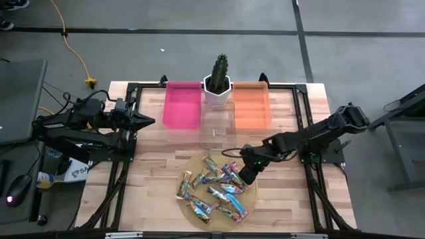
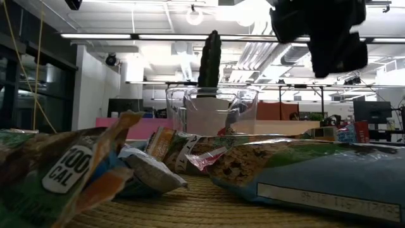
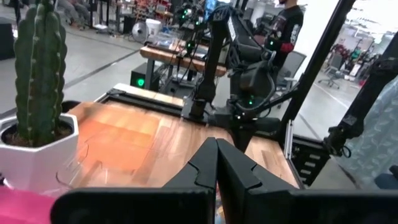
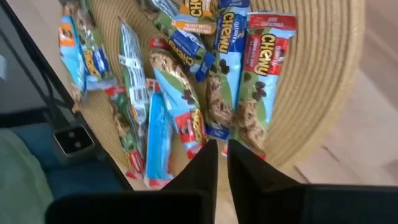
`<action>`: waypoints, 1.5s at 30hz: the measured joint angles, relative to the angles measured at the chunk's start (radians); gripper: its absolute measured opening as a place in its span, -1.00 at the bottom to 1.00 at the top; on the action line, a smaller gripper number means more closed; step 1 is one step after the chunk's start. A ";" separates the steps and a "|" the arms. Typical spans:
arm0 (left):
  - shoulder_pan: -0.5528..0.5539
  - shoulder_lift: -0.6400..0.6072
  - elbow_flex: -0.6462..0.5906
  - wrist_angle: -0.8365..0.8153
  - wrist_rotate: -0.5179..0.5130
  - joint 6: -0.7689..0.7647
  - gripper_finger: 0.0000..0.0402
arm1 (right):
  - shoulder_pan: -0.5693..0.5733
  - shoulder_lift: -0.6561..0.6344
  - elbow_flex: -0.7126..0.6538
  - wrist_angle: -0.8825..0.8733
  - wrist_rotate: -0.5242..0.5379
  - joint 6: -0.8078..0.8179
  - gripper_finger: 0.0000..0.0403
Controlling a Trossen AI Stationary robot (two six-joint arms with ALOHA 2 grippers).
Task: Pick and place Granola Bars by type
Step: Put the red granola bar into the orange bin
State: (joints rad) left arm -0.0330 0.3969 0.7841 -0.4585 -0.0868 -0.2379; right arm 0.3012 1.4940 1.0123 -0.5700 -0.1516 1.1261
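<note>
So the Granola Bars (image 1: 214, 189) are all heaped on a round woven mat (image 1: 249, 202) at the near edge of the desk (image 1: 153, 179), overlapping and pointing every which way. None of them look sorted yet.

Right end effector (image 1: 244, 174) hovers over the far right side of that heap, fingers nearly together with just a thin slit between them, holding nothing. In the right wrist view it's pointed at a red Chewy bar (image 4: 260, 81) near the mat's rim.

My take on handling: these are light, with crinkly slick wrappers, and the bar inside is soft-ish, so too hard a squeeze could crush it. I'd pinch across the narrow width at mid-length, and pick one lying on top at the edge so neighbours don't drag along.

Further back sits a clear bin (image 1: 218, 129), then a pink bin (image 1: 182, 104), a potted cactus (image 1: 218, 79) and an orange bin (image 1: 252, 104).

Left end effector (image 1: 147, 121) waits off by the pink bin, fingers pressed together, empty
</note>
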 joint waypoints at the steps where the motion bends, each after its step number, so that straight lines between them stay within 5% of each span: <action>1: 0.000 0.000 0.000 -0.008 0.000 0.000 -1.00 | 0.002 0.000 -0.018 0.032 0.007 0.015 -0.84; 11: 0.000 0.000 0.000 -0.046 0.000 0.002 -1.00 | -0.021 0.000 -0.141 0.200 0.051 0.017 -0.26; 17: 0.000 0.000 0.000 -0.046 0.000 0.006 -1.00 | -0.055 0.000 -0.167 0.224 0.068 -0.051 -0.08; 26: 0.000 0.000 0.000 -0.046 0.000 0.007 -1.00 | -0.085 0.052 -0.156 0.238 0.026 -0.138 -0.05; 32: 0.000 0.000 0.000 -0.046 -0.002 0.006 -1.00 | -0.075 0.193 0.007 0.137 -0.036 -0.230 -0.06; 39: 0.000 0.000 0.000 -0.046 -0.001 0.005 -1.00 | -0.030 0.297 0.232 -0.269 0.150 -0.210 -0.10; 45: 0.000 0.000 0.000 -0.047 0.004 0.005 -1.00 | -0.002 0.307 0.230 -0.177 0.187 -0.064 -0.12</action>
State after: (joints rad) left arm -0.0330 0.3969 0.7841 -0.5052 -0.0830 -0.2329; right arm 0.2988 1.8011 1.2426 -0.7470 0.0356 1.0621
